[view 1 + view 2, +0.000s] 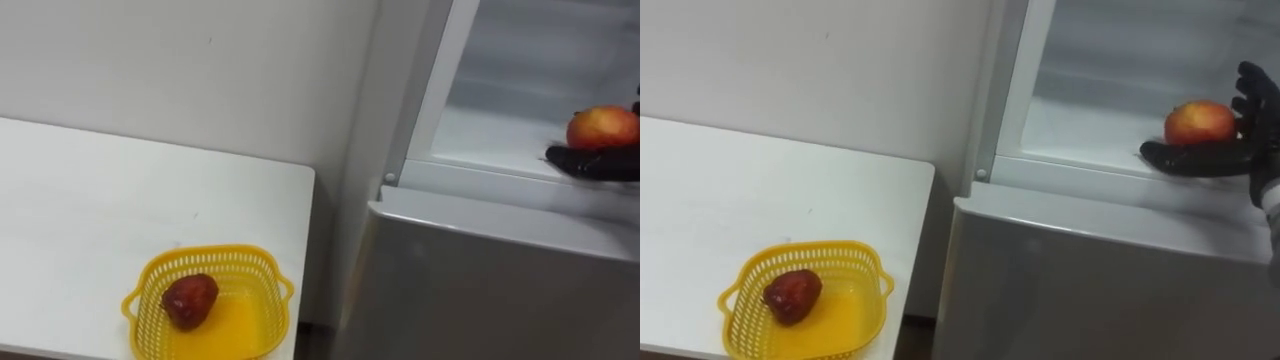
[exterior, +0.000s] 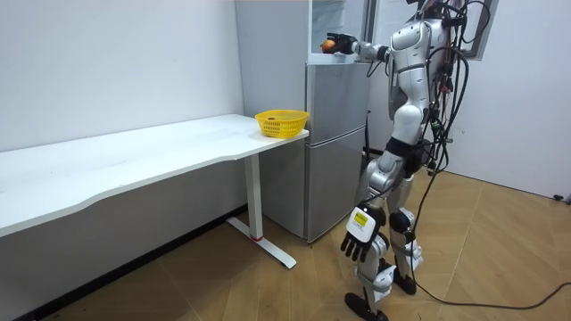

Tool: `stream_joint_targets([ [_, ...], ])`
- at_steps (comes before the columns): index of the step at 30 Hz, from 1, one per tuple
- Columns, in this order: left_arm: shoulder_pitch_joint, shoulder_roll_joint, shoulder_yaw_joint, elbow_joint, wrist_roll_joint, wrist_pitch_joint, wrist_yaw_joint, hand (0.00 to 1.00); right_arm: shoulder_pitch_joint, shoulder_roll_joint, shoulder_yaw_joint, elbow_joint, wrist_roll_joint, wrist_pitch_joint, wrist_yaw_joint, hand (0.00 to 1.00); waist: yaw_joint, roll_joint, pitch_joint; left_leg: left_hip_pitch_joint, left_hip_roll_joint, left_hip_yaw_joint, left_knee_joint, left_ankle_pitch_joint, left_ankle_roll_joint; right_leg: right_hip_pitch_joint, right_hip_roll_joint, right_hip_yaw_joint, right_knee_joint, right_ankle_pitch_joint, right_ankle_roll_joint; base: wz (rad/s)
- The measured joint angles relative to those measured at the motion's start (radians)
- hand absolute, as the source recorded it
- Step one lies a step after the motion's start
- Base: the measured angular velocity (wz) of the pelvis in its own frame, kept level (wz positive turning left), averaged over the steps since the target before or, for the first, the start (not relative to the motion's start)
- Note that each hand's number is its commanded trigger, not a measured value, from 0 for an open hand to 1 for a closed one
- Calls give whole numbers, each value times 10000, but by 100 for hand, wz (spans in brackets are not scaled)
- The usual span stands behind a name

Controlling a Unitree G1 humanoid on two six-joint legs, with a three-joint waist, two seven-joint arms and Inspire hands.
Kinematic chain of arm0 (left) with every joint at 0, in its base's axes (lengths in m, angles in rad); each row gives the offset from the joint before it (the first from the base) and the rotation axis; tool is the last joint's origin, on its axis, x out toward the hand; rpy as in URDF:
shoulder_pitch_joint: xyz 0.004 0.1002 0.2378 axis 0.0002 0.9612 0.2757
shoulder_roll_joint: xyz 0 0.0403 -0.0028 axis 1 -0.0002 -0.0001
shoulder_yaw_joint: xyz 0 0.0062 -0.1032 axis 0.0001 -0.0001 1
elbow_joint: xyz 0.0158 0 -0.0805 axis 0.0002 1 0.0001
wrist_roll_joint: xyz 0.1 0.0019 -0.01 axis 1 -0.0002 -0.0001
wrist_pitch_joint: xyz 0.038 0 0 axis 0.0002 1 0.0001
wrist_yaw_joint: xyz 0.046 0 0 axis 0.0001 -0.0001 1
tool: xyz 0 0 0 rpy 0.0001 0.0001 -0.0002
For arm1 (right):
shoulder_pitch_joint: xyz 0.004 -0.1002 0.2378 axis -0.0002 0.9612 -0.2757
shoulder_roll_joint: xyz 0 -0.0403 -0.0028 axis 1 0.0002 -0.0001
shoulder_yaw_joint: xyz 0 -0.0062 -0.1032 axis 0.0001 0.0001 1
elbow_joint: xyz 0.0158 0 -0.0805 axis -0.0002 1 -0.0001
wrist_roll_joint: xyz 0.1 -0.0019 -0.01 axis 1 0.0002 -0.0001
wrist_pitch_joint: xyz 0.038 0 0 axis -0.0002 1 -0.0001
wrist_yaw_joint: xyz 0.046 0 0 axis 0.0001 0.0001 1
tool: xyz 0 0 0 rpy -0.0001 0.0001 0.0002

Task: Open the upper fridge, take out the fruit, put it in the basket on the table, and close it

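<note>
Basket, red fruit | right robot hand open around apple in fridge

Robot body: silver-grey shell, black hands.

Torso, arms and legs wear glossy silver-grey shells, rounded at shoulder and hip, with dark joints between the segments. Right hand is matte black all over, its fingers thick and segmented. Left hand is black too, with a small white tag carrying a yellowish mark on its back. Dark cables and straps run from the shoulders upward; one dark cable lies across the floor.
</note>
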Motion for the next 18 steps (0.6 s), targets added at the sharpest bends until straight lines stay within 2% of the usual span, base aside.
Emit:
stream_joint_targets([
  [7, -16, 2, -14, 6, -87, 170, 0, 0, -223, -3, 313, 369, -52, 31, -159, 0, 34, -14, 12, 21, -8, -53, -18, 16, -18, 48, 5, 10, 1, 0, 0, 1],
  [9, -33, 4, -23, 6, -92, 181, 0, 0, -224, -4, 315, 405, -67, 29, -211, 0, 52, -31, 54, 20, -8, -60, -24, 16, -18, 65, 5, 7, -2, 0, 0, 0],
  [11, -33, 13, -51, 4, -113, 237, 0, 0, -230, -7, 368, 424, -46, 20, -343, 0, 70, -64, 152, 5, -8, -77, -47, 13, -22, 98, 12, -2, -9, 0, 0, 0],
  [12, -33, 13, -61, 4, -115, 267, 0, 0, -233, -12, 405, 424, -47, 16, -371, 0, 72, -78, 159, -2, -8, -78, -54, 12, -24, 94, 13, -1, -14, 0, 0, 0],
  [18, -59, 41, -234, 2, -212, 288, 58, 0, -235, -141, 747, 499, -59, -12, -413, 0, 75, -149, 126, -17, -9, -75, -52, 13, -24, 60, 18, 7, -18, 0, 0, 0],
])
